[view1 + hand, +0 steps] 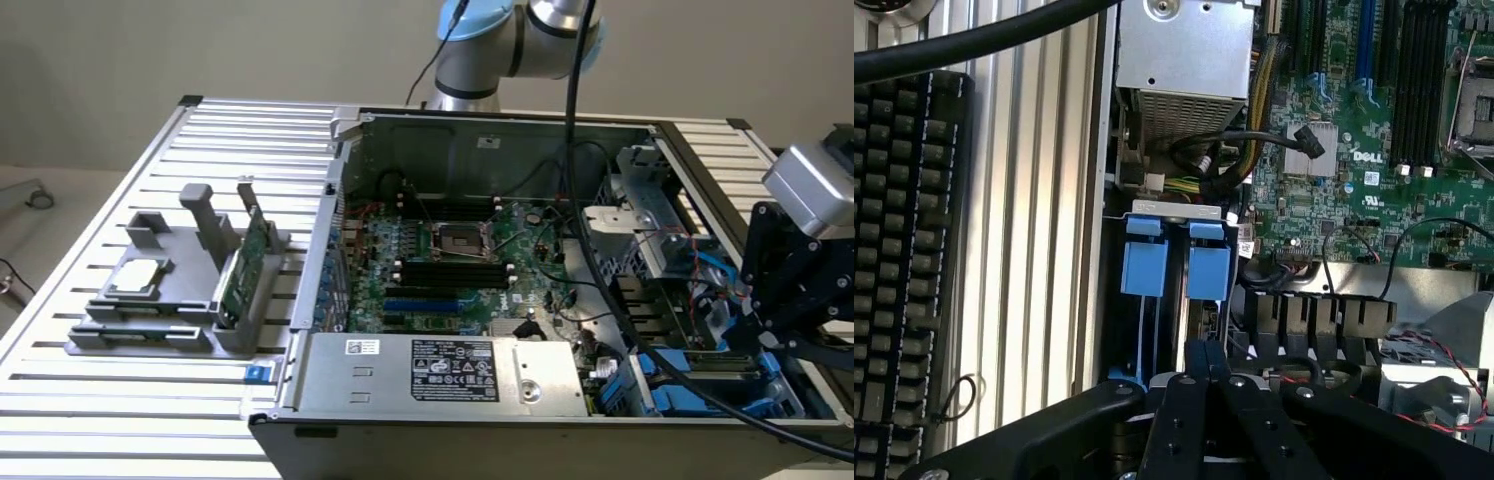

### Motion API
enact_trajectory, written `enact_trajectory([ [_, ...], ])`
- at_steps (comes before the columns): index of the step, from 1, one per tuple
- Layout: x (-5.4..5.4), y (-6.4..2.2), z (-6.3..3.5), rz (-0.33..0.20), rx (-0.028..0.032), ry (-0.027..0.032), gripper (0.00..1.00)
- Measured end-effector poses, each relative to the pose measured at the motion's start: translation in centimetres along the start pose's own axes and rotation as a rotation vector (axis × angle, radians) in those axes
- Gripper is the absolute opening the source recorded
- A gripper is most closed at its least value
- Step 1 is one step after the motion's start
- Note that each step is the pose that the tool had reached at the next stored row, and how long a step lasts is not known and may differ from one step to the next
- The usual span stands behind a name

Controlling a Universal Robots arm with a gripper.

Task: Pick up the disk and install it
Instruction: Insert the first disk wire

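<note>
Status: gripper (pixel 1202 350) is shut tight, fingertips (pixel 1194 362) pressed together with nothing between them. In the exterior view it hangs at 3 o'clock, over the drive bay (pixel 705 352) on that side of the open computer case (pixel 324 250).

Disk (pixel 1209 272): no label face visible, just blue carrier ends. Two stand side by side in the bay, edge-on. I take the one nearest the fingertips as ours, but can't confirm which. The tips sit just beside its end; can't tell whether they touch it.

Layout, exterior view: motherboard (pixel 447 260) dead centre, power supply (pixel 441 370) at 6, arm base (pixel 467 60) at 12. Grey fixture (pixel 160 325) is at 9 on the slatted table (pixel 200 150), holding the small silver chip (pixel 138 277) and the green card (pixel 238 270).

Step, my read: install end, not pickup. Empty jaws plus carriers in the bay point that way. Can't judge from here whether the carrier is fully home.

Whatever move follows needs, I'd say:
- travel straight along the slot axis
- no side load on the blue plastic
- clearance from the thick black cable (pixel 984 40) and the thin red-black wires (pixel 1444 385) by the bay

Any re-grasp would need the jaws opened first.
</note>
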State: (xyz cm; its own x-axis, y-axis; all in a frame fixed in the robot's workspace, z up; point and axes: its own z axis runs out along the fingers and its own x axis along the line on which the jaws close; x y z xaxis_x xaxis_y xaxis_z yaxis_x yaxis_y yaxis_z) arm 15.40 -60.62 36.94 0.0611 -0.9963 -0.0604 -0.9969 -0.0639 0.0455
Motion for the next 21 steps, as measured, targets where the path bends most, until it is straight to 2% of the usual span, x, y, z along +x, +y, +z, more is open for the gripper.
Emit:
enact_trajectory([
  [8,0.00,0.00,0.00,0.000,0.0000,0.0000,0.12],
  [10,0.00,0.00,0.00,0.000,0.0000,0.0000,0.24],
  [11,0.00,0.00,0.00,0.000,0.0000,0.0000,0.24],
  [13,0.00,0.00,0.00,0.000,0.0000,0.0000,0.36],
  [14,0.00,0.00,0.00,0.000,0.0000,0.0000,0.36],
  [15,0.00,0.00,0.00,0.000,0.0000,-0.0002,0.42],
  [21,0.00,0.00,0.00,0.000,0.0000,-0.0006,0.42],
])
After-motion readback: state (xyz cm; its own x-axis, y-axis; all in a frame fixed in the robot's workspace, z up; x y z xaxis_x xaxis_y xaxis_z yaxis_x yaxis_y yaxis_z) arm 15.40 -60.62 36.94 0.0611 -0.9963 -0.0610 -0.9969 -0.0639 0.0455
